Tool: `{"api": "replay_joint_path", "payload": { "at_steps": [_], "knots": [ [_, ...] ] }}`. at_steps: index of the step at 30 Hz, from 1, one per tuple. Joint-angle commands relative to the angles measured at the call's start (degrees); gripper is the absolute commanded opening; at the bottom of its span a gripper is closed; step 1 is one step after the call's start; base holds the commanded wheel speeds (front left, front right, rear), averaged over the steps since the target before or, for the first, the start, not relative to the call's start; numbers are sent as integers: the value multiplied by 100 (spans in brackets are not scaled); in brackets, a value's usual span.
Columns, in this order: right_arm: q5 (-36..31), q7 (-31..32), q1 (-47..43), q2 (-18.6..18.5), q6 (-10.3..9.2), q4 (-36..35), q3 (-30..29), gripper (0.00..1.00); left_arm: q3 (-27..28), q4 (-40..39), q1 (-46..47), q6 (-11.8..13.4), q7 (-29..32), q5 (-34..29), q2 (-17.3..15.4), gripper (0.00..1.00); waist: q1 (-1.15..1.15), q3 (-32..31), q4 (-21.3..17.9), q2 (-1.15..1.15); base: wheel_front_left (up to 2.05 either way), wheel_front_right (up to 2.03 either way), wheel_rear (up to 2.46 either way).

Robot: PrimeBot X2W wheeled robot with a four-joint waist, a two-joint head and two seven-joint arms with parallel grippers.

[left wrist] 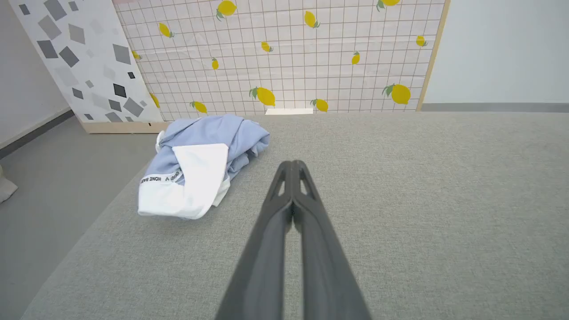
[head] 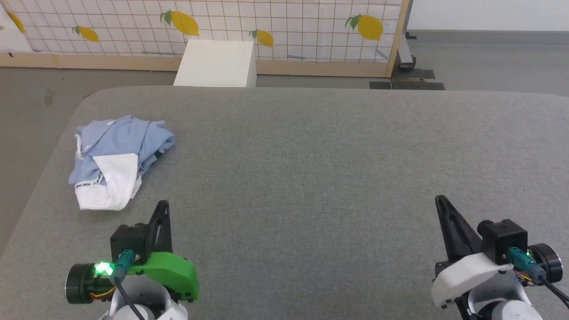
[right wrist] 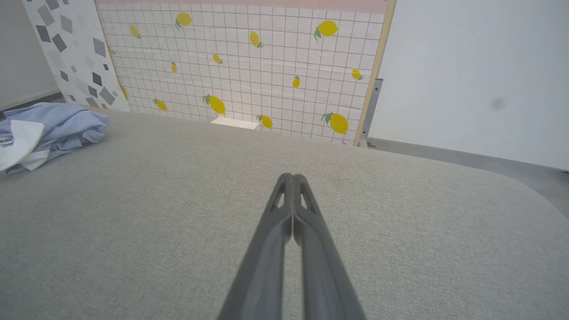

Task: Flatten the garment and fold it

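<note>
The garment [head: 120, 155], light blue with a white panel and a lettered band, lies crumpled in a heap near the left edge of the grey table [head: 311, 169]. It also lies bunched ahead and left of the fingers in the left wrist view [left wrist: 200, 160], and at the far left in the right wrist view [right wrist: 44, 131]. My left gripper [head: 164, 204] hovers shut near the front left, a short way right of and nearer than the heap, holding nothing. My right gripper [head: 440, 199] is shut and empty at the front right. Both pairs of fingertips [left wrist: 292, 163] [right wrist: 292, 176] are pressed together.
A white box [head: 216, 62] stands on the floor behind the table. A tiled lemon-print panel [head: 266, 26] with a wooden frame lines the back. Grey floor [head: 26, 115] drops away left of the table edge.
</note>
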State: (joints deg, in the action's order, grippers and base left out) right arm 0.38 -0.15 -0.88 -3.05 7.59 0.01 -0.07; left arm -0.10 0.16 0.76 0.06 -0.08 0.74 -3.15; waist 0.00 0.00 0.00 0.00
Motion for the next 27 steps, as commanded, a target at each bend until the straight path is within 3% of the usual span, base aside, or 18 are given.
{"api": "replay_joint_path", "payload": {
  "at_steps": [1,27],
  "knots": [
    [-38,15,88,17,-10,-1,7,0,10,-16,-76,-6,8,-74,27,0,0,0,0,0,0,0,0],
    [-38,15,88,17,-10,-1,7,0,10,-16,-76,-6,8,-74,27,0,0,0,0,0,0,0,0]
  ]
}}
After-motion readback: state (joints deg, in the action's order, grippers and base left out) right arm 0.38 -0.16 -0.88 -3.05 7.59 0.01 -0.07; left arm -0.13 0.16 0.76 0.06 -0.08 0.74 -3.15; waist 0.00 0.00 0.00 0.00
